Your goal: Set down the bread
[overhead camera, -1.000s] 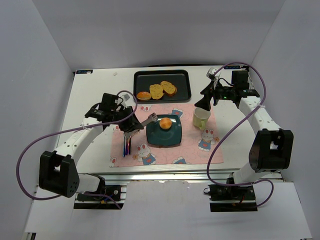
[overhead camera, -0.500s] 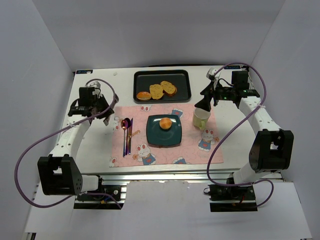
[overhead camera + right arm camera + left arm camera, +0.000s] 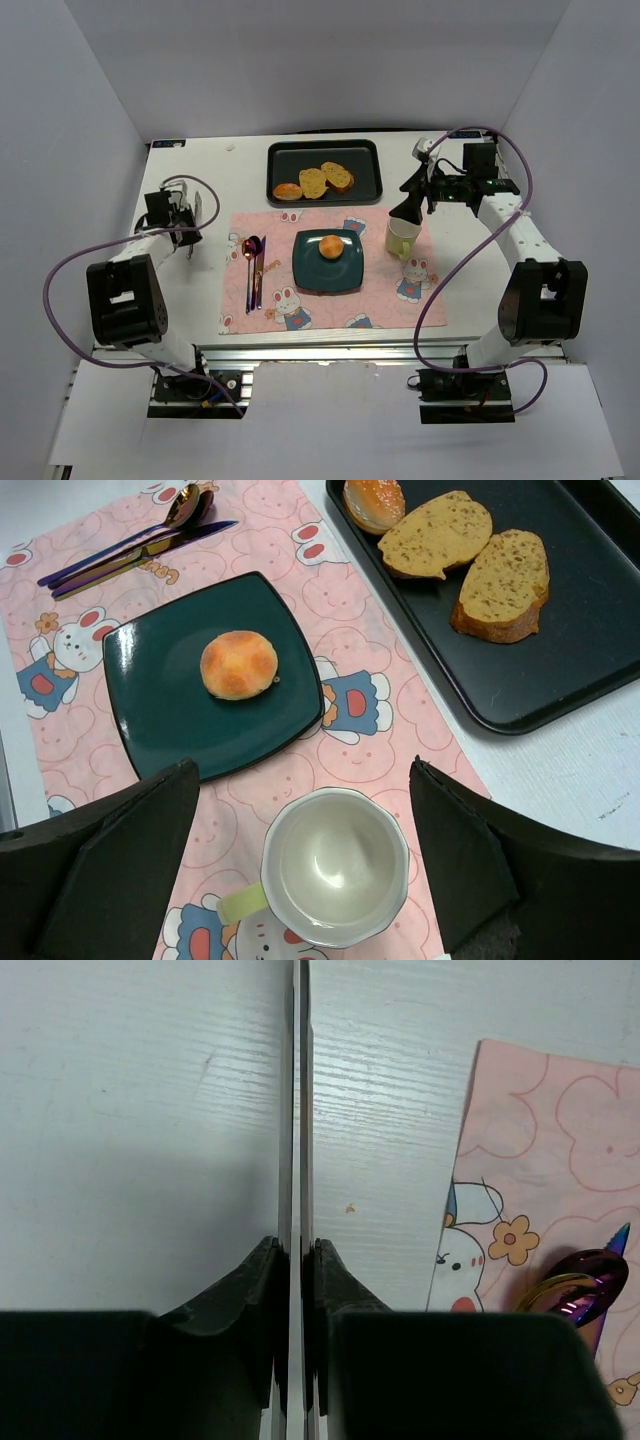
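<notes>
Already the bread (image 3: 331,246) sits on the plate (image 3: 310,275), close to its middle and a touch toward 12 o'clock, free of both arms. It is ball-round, so there is no long axis to line up with; I judge that any approach angle would serve.

From the left jaws it lies at 3 o'clock, well apart, with the cutlery (image 3: 251,262) and the 9 o'clock strip of the mat (image 3: 390,300) between. From the right jaws it lies at about 8 o'clock and near, so the right arm (image 3: 512,228) is the closer one.

The left jaws are pressed together with only a narrow gap and a pair of metal tongs in it, over bare worktop (image 3: 230,165) just off the mat's 9 o'clock edge. The right jaws are spread wide and carry nothing. They hover above the cup (image 3: 402,238), which stands at 3 o'clock of the plate, near it but not touching, and is empty.

The plate holds the bread alone. The tray (image 3: 365,160), at 12 o'clock of the plate and off the mat, holds two toasted slices (image 3: 314,182) and an oval bun (image 3: 287,191), side by side, with the bun at the 9 o'clock end. By this layout the placing looks done, and the bread seems to need no further move.
</notes>
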Controlling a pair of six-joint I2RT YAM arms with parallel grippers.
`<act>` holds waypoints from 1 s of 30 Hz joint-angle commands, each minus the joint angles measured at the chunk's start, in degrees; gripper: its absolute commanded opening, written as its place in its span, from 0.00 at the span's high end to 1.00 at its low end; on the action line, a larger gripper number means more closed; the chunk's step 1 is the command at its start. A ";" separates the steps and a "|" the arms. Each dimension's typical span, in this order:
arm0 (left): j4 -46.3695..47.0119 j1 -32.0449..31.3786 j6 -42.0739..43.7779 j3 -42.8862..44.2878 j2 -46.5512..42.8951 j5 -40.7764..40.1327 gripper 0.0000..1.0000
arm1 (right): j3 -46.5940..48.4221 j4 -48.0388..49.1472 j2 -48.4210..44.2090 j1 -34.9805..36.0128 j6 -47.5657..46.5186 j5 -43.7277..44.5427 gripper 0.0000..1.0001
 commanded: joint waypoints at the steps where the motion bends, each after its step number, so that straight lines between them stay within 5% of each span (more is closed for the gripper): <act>1: 2.44 -0.06 2.70 -1.45 1.38 3.10 0.72 | 0.26 -0.81 -2.81 -0.12 -1.49 -1.30 0.11; 10: -1.69 0.99 2.52 -3.65 2.71 -0.85 0.42 | 2.45 -7.21 -1.24 0.93 -7.26 -3.13 0.10; 13: -1.51 1.43 1.47 -4.09 0.51 -1.46 0.39 | 3.07 -10.48 -0.97 1.63 -7.04 -1.83 0.11; 19: -1.08 1.61 -2.39 -3.57 -5.19 -1.12 0.30 | 5.09 -2.05 -0.44 3.13 13.69 17.20 0.11; 20: -0.90 1.61 -3.10 -3.74 -6.16 -1.20 0.13 | 5.53 -1.35 -0.35 3.13 16.93 19.51 0.11; 22: -0.29 1.52 -4.85 -3.92 -8.27 -1.29 0.02 | 7.20 -0.82 -0.09 3.13 18.01 23.38 0.11; 30: -1.86 1.61 -16.86 -4.09 -18.38 -8.90 0.02 | 7.82 4.81 -0.35 3.13 24.59 23.41 0.11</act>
